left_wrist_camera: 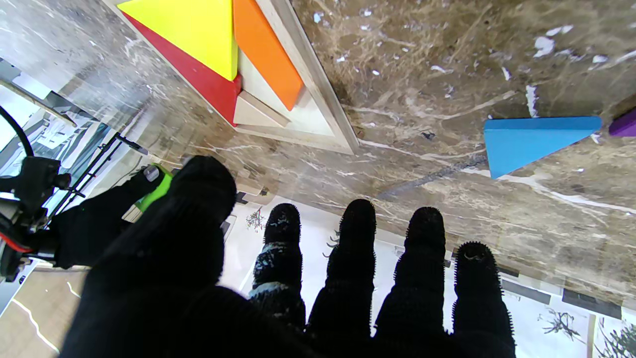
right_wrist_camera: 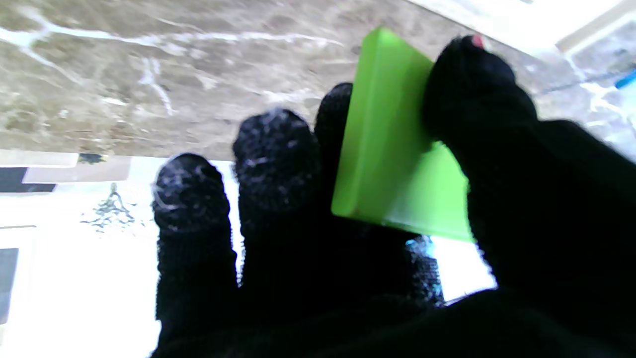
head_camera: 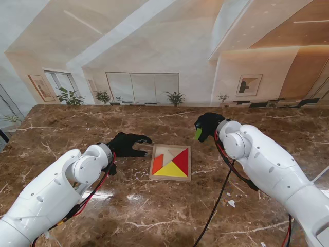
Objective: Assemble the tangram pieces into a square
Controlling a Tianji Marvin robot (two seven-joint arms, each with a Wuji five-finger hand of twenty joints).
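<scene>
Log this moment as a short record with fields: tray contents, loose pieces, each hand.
tray: wooden, on the marble table, between the hands
in tray: yellow triangle, red triangle, orange piece, pale piece; part of the floor is bare
loose on table: blue triangle; purple piece, only its edge shows in the left wrist view
left hand: open, fingers spread, holding nothing, beside the tray
right hand: shut on the green piece, thumb against fingers, farther from me than the tray

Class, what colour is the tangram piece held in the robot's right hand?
Lime green piece, pinched in the right hand; clearest in the right wrist view.
</scene>
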